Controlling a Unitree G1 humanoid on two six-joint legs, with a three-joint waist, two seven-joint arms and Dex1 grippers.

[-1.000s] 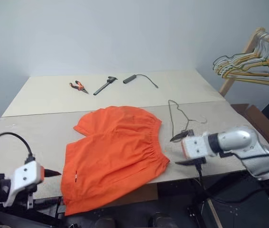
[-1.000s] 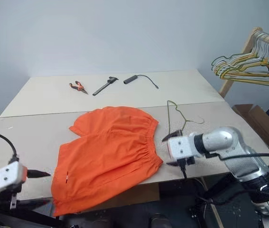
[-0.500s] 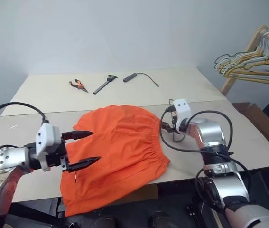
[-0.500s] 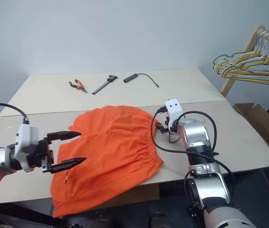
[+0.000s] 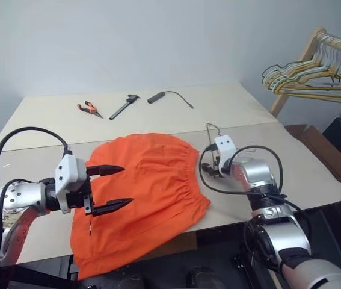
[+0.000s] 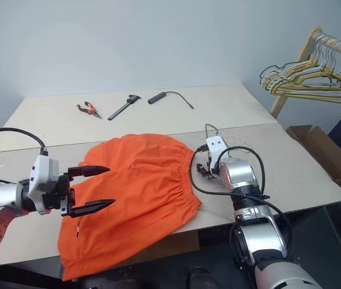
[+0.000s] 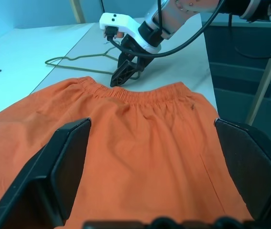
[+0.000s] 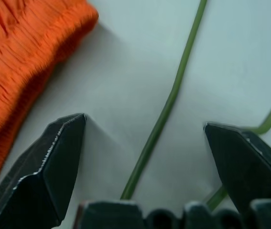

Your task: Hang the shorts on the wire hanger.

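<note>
The orange shorts (image 5: 149,186) lie flat on the table, with the waistband (image 7: 140,93) toward the right and the near leg hanging over the front edge. My left gripper (image 5: 125,186) hovers open over the shorts' left side, its fingers (image 7: 70,157) spread wide with nothing between them. The wire hanger (image 6: 209,128) lies on the table just right of the waistband. My right gripper (image 6: 201,170) points down at it, open, close above the table. In the right wrist view a strand of the hanger (image 8: 166,109) runs between the two fingers (image 8: 59,152), untouched.
At the back of the table (image 5: 50,120) lie orange-handled pliers (image 5: 87,108), a black tool (image 5: 124,106) and a black cylinder with a cable (image 5: 158,96). A wooden rack with a bunch of hangers (image 5: 314,81) stands to the right, above a cardboard box (image 5: 320,150).
My left arm rose from the table's front-left corner to over the shorts. My right arm swung in from the right, rolled, and dropped over the hanger beside the waistband.
</note>
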